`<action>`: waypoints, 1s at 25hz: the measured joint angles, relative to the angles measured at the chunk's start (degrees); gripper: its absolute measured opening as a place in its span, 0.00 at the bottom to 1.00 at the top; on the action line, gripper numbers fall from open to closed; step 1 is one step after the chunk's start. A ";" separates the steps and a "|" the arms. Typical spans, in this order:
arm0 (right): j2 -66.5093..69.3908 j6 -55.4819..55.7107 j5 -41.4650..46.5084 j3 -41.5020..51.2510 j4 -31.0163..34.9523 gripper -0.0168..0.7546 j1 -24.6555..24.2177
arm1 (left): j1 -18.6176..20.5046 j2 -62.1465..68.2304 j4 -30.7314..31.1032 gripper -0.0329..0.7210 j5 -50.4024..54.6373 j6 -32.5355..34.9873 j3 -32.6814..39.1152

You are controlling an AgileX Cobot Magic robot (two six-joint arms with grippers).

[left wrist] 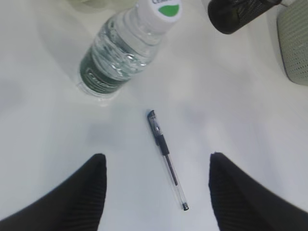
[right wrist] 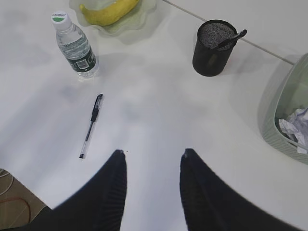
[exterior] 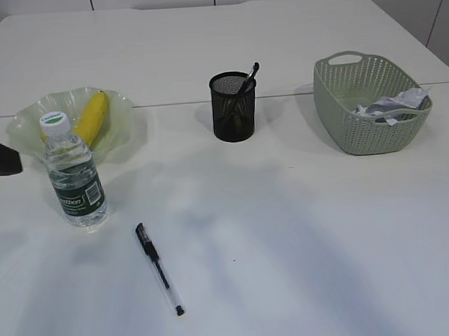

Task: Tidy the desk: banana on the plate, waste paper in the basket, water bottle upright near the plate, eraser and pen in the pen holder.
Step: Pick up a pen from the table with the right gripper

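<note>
Pen [exterior: 159,269] is what remains loose on the worktop [exterior: 305,232]: it lies flat in front of the water bottle [exterior: 73,179], a little to the side toward the pen holder [exterior: 234,106], with its dark capped end nearer the bottle and its clear barrel and tip pointing away from it. The bottle stands upright just in front of the plate [exterior: 31,126], the banana [exterior: 92,117] lies on the plate, crumpled paper [exterior: 394,103] sits in the basket [exterior: 367,132] well beyond the holder, and one dark pen already leans out of the holder; the eraser cannot be made out, perhaps hidden inside the mesh. The left gripper [left wrist: 156,190] hangs off to the side by the bottle, not over the pen, tilted with its fingers [left wrist: 89,180] spread wide, grasping nothing. The right gripper [right wrist: 153,183] hovers higher and farther from the bottle, its fingers partly spread and likewise empty. Judging by its look, the pen is light, thin, stiff and smooth, so it may roll or skid if nudged on this slick surface. The dark rubbery grip section just behind the cap seems the best place to pinch, across the barrel, since the clear plastic further along looks more slippery. The holder's mouth is narrow, so the pen would need tilting upright before release.
</note>
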 joint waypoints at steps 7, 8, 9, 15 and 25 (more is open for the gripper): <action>-0.23 0.00 0.02 -0.04 0.10 0.39 0.00 | -9.08 8.92 -1.53 0.68 -6.04 -0.98 0.00; -0.23 0.00 0.02 -0.04 0.10 0.39 0.00 | -9.93 10.20 -1.85 0.68 -6.84 -1.24 0.00; -0.34 0.00 0.02 0.07 0.10 0.39 0.00 | -10.84 11.71 -2.23 0.68 -7.72 -1.37 0.00; -0.33 0.00 0.12 3.00 0.13 0.39 0.00 | -13.46 18.84 -4.77 0.68 -12.24 -1.59 -0.09; -0.33 0.00 0.12 3.96 0.58 0.39 0.00 | -13.51 27.15 -7.62 0.68 -15.21 -1.80 -0.51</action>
